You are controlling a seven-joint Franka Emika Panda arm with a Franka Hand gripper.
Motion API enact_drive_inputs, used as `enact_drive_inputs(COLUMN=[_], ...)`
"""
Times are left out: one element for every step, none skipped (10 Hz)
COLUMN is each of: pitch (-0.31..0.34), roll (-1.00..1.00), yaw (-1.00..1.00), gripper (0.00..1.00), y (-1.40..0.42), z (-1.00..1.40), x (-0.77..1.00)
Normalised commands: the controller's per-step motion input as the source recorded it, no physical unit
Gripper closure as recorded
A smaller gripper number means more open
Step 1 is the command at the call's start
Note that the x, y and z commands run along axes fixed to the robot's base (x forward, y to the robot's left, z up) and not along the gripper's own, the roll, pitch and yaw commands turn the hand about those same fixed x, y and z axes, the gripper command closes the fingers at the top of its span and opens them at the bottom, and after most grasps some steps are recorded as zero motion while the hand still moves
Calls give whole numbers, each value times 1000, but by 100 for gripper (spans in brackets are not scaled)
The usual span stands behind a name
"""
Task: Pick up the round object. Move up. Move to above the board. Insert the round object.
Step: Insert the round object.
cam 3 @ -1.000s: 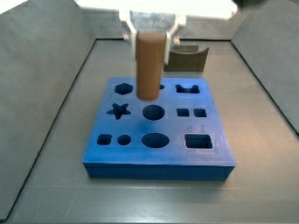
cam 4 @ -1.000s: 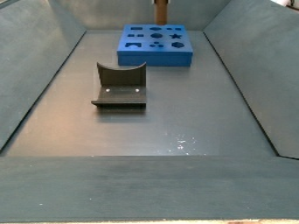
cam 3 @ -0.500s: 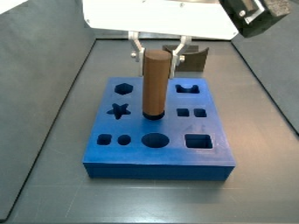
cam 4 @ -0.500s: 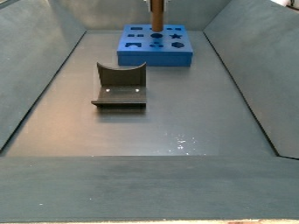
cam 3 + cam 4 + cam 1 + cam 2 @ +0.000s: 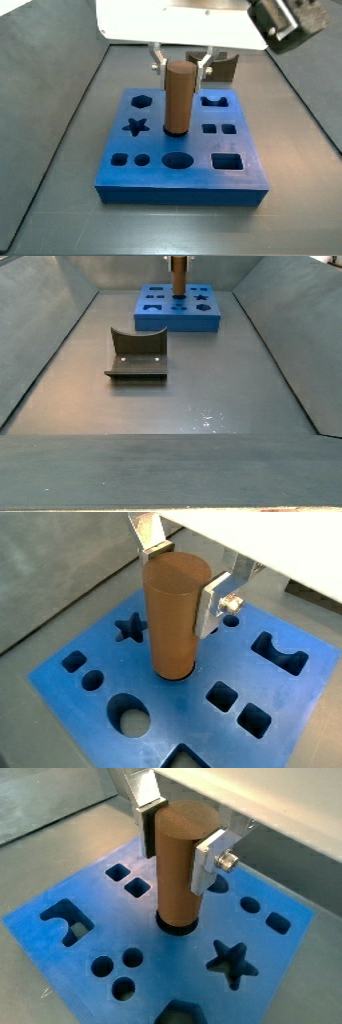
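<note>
While the tall brown wooden cylinder peg (image 5: 173,617) hangs just over a round hole of the flat blue cut-out board (image 5: 80,697), gripper (image 5: 187,575) astride its top, fingers (image 5: 214,604) closed, still gripping.

No legible text, label or number anywhere.

My wrist views: close, angled down past gripper (image 5: 187,574) onto board (image 5: 80,958). Side views: near, far; share board (image 5: 187,180).

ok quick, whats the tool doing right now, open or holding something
Tool: above the board, fingers at the top of the round object, which hangs just over a round hole; they still clamp it.
</note>
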Motion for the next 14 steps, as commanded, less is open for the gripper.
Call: enact_drive_inputs(pitch=[-74, -100, -57, -69, -86, -74, -66, -71, -94, -89, -117, -166, -217, -323], roll=[371, 251, 229, 220, 246, 229, 226, 180, 171, 71, 149, 220, 351, 406], yaw=[0, 0, 0, 0, 0, 0, 0, 0, 0, 0, 0, 0, 0, 0], gripper=[100, 100, 100, 100, 100, 100, 100, 100, 100, 100, 100, 100, 100, 100], y=[0, -14, 0, 0, 0, 0, 0, 0, 0, -3, -123, -203, -300, -343], z=[-271, -274, -251, -266, -234, -129, -60, -54, -71, -180, -429, -591, -663, -709], x=[100, 57, 54, 0, -17, -143, -197, -183, -194, -83, 0, 0, 0, 0])
